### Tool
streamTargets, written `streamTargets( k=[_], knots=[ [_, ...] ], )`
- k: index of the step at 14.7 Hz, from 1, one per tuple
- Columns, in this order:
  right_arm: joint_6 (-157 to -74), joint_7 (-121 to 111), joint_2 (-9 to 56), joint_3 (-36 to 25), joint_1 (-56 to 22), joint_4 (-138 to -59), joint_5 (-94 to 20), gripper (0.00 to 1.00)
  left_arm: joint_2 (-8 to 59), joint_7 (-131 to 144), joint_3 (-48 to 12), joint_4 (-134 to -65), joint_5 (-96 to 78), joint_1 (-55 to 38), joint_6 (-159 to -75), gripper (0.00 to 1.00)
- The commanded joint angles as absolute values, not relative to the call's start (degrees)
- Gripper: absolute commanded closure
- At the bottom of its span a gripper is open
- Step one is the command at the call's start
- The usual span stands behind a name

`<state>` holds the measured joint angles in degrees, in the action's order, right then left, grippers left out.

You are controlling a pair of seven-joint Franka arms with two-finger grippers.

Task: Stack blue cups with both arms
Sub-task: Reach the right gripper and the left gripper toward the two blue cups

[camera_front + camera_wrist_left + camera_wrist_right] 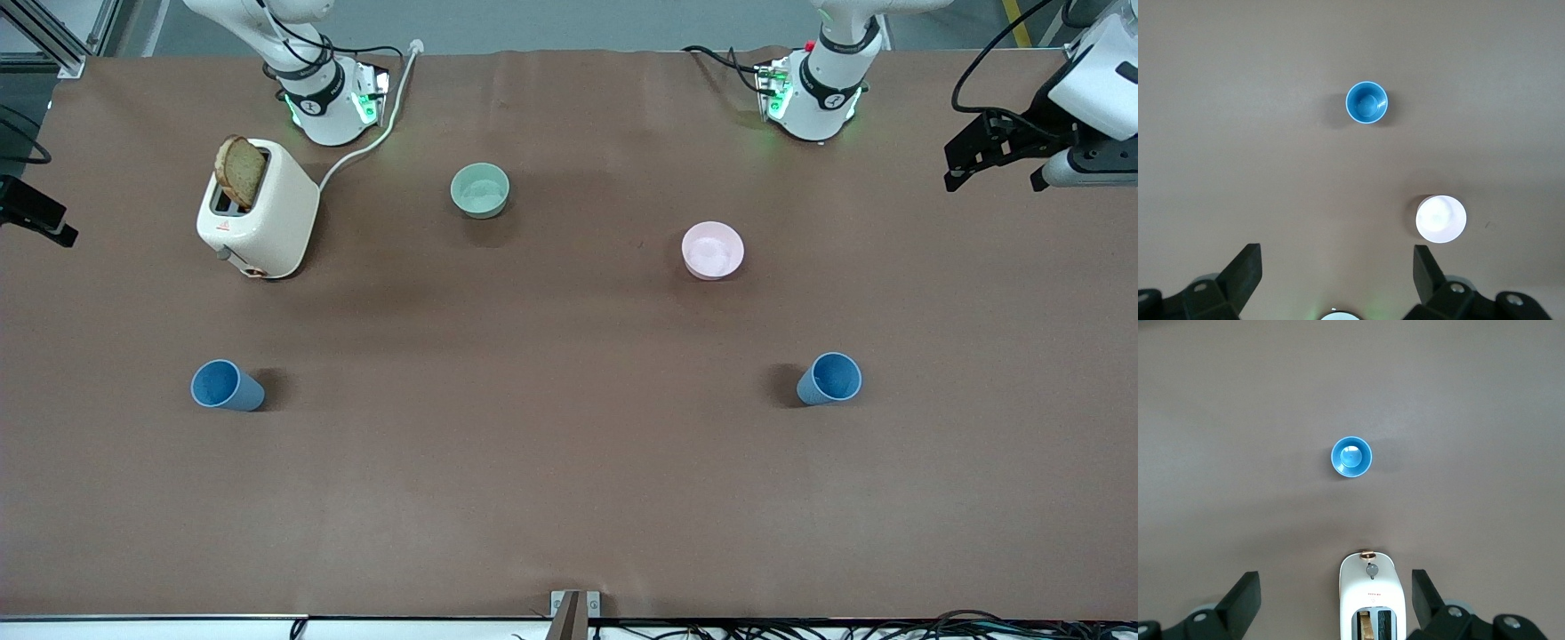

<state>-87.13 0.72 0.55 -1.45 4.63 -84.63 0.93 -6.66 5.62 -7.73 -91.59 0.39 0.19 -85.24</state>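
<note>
Two blue cups stand upright and far apart on the brown table. One cup [228, 386] is toward the right arm's end, and it also shows in the right wrist view [1351, 457]. The other cup [830, 379] is toward the left arm's end, and it also shows in the left wrist view [1367, 103]. My left gripper [1337, 257] is open and empty, high over the table near its base. My right gripper [1335, 580] is open and empty, high over the toaster. Neither gripper is near a cup.
A white toaster [258, 218] with a slice of bread stands near the right arm's base, its cord running toward the base. A pale green bowl [480, 190] and a pink bowl [712, 251] sit farther from the front camera than the cups. My black-and-white left gripper overhangs the left arm's end of the table.
</note>
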Motion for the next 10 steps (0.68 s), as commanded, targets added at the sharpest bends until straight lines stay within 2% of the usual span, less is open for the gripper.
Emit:
streamTargets(
  k=[1,4,7,10],
  knots=[
    [-86.57,0.26,0.79,-1.32,5.01,-84.02,1.14,0.00,-6.15,4.48,-7.82,-90.09,0.26,0.53,-83.85,0.00],
    [-86.57,0.26,0.79,-1.32,5.01,-84.02,1.14,0.00,-5.80,4.66,-7.73,-90.00,0.44,0.70,-84.11,0.00],
    [-86.57,0.26,0.79,-1.32,5.01,-84.02,1.14,0.00,1.46,4.57,-6.34,-86.32,0.35,0.70,-85.16,0.00],
    [-86.75,0.18,0.88,-1.32,5.10,-84.20,1.14,0.00,6.75,5.79,-6.15,-88.05,0.44,0.61,-93.48,0.00]
  ],
)
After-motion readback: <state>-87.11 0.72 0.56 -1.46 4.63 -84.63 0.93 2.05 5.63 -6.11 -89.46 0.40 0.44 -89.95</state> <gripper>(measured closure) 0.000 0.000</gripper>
